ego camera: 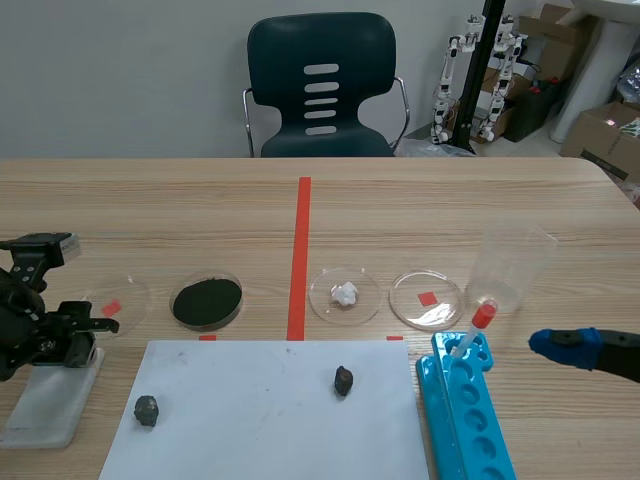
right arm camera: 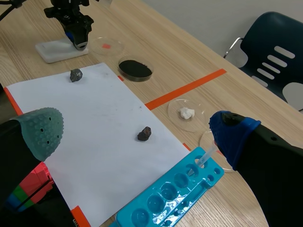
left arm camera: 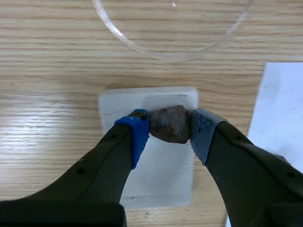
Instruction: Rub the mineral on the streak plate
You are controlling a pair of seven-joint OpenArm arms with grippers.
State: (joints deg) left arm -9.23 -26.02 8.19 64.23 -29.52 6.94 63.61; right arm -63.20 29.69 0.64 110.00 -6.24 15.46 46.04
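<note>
The brownish mineral point(left arm camera: 171, 124) is pinched in the left gripper point(left arm camera: 169, 128) over the far end of the white streak plate point(left arm camera: 161, 179), at the table's point(ego camera: 450, 200) 8 o'clock, with the paper sheet point(ego camera: 260, 410) at the plate's 3 o'clock. Best, I judge, to press down firmly and drag toward 6 o'clock along the plate's bare length — with a tight squeeze so the mineral cannot twist. The right gripper point(right arm camera: 135, 132) hangs with fingers spread near 4 o'clock.

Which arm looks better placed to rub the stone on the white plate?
The left: its fingers clamp the mineral right over the streak plate. The right arm's fingers hang open far off, beside the blue tray.
</note>
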